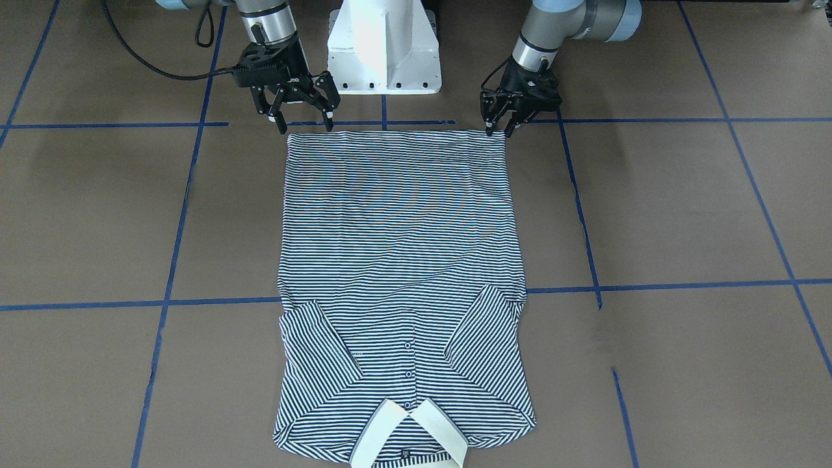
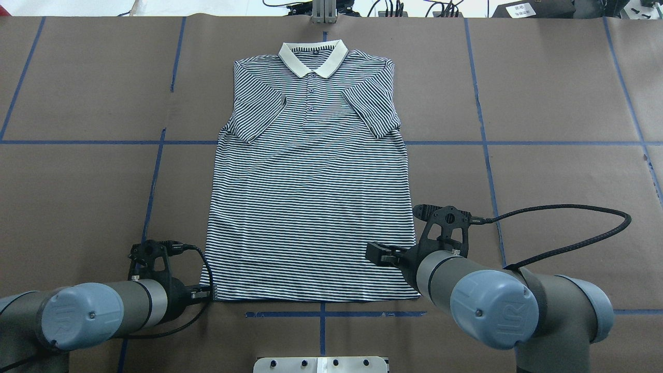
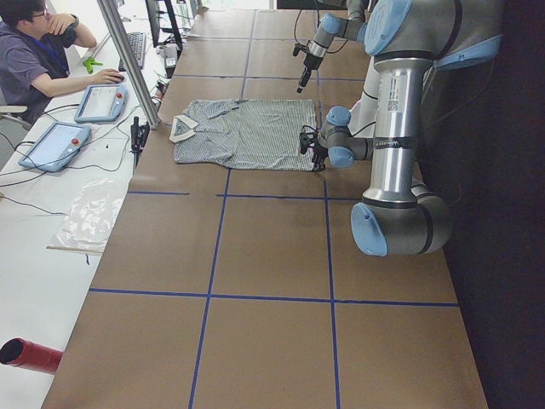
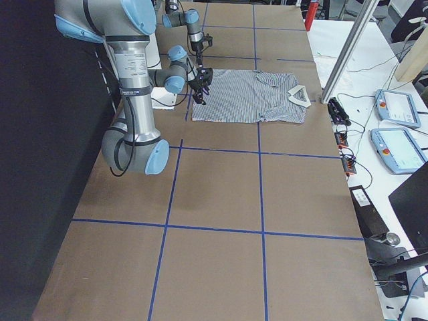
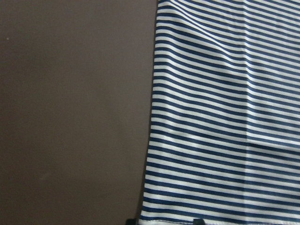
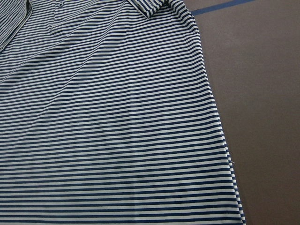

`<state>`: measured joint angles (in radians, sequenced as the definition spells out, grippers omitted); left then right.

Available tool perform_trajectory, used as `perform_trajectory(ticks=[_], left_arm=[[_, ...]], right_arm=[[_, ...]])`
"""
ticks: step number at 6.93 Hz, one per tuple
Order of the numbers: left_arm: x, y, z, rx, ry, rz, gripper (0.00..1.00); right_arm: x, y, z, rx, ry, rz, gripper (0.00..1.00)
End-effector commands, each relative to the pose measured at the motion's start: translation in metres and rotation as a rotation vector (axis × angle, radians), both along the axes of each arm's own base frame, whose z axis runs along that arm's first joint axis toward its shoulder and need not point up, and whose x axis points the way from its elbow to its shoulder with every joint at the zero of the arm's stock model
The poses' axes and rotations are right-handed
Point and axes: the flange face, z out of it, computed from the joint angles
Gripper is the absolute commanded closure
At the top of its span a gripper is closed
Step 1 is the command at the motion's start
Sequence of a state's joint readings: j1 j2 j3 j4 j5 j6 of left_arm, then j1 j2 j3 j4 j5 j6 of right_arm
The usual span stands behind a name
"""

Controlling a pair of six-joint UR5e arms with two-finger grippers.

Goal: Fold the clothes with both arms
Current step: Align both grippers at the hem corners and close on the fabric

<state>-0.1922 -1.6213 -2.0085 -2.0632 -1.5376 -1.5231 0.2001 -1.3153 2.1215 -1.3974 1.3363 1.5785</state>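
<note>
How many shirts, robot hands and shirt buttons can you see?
Shirt: 1
Robot hands: 2 (left hand, right hand)
Buttons: 3
Total: 6

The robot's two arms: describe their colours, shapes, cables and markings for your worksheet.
The grey metal left arm and right arm are tubular, with rounded light-blue joint caps stamped with a UR logo. Each ends in a black two-finger gripper: left gripper, right gripper. A thick black cable loops from the right wrist.
</note>
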Motion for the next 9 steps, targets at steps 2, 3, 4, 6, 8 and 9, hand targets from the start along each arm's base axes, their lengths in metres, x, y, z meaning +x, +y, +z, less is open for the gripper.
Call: perform_trajectory(ticks=[2, 3, 4, 6, 8, 9], left_arm=[[0.0013, -0.0001, 0.0025, -0.003, -0.017, 0.000, 0.54], [0.0001, 0.0001, 0.0017, -0.003, -0.018, 0.000, 0.54], [0.0001, 0.0001, 0.0017, -0.003, -0.018, 0.000, 0.55], [-0.0002, -0.0006, 0.0019, -0.004, -0.020, -0.002, 0.58], [0.0004, 0.0001, 0.0029, -0.005, -0.027, 0.000, 0.62], [0.0005, 0.0001, 0.0038, -0.006, -0.033, 0.000, 0.62]], right_arm=[[0.0006, -0.0003, -0.0010, 0.001, -0.002, 0.001, 0.00], [0.0002, 0.0004, -0.0010, 0.001, -0.002, -0.001, 0.00], [0.0016, -0.0001, -0.0022, 0.001, -0.005, 0.001, 0.00], [0.0012, 0.0006, -0.0024, 0.001, -0.007, -0.001, 0.00], [0.0016, -0.0001, -0.0024, 0.001, -0.007, 0.001, 0.00], [0.0016, -0.0001, -0.0024, 0.001, -0.007, 0.001, 0.00]])
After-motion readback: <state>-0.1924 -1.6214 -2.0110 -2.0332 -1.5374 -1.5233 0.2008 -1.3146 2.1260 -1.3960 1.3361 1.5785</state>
